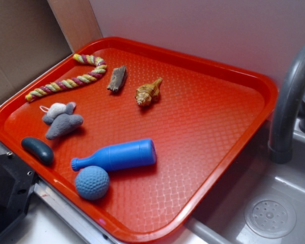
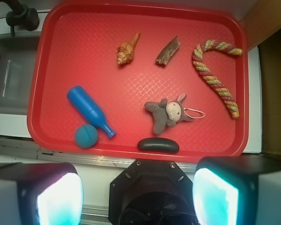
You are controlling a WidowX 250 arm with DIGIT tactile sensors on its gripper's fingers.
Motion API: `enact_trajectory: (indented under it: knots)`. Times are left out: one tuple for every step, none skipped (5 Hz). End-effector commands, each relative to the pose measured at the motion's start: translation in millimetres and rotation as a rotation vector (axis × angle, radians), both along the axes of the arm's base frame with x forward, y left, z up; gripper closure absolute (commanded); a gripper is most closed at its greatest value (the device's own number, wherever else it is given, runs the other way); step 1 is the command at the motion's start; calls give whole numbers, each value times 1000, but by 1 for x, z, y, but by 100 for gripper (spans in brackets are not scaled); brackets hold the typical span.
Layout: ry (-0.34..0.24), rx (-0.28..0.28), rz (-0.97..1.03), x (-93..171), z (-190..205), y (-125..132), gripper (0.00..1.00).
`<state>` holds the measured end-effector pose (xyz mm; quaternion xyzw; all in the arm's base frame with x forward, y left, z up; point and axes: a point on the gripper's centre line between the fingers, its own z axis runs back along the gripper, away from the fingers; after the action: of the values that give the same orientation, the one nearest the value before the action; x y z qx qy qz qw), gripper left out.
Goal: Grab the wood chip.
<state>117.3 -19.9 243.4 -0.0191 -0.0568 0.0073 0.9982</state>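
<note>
The wood chip (image 1: 117, 79) (image 2: 168, 50) is a small rough grey-brown sliver lying flat at the back of the red tray (image 1: 218, 66) (image 2: 42, 79), between a striped rope and a tan seashell (image 1: 148, 92) (image 2: 127, 49). In the wrist view my gripper (image 2: 138, 197) hangs high over the near side, above the black robot base (image 2: 152, 192). Its two fingers (image 2: 56, 197) stand wide apart, open, with nothing between them. The chip is far from the fingers, untouched. The exterior view does not show the gripper.
Also on the tray are a twisted rope (image 1: 66, 81) (image 2: 215, 79), a grey plush toy (image 1: 62, 121) (image 2: 167, 112), a dark pebble (image 1: 37, 150) (image 2: 158, 145), a blue bottle (image 1: 117, 156) (image 2: 90, 110) and a blue ball (image 1: 92, 182) (image 2: 86, 136). A sink (image 1: 274, 203) with faucet (image 1: 290, 101) adjoins the tray.
</note>
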Motion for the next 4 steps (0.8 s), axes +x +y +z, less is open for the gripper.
enact_trajectory:
  knots:
    - [0,0,0,0,0,0,0]
    - [-55,35,129,44,-28,7,0]
    - [-101,58,187,73,-48,20,0]
    - [-122,5,243,105,-81,36,0]
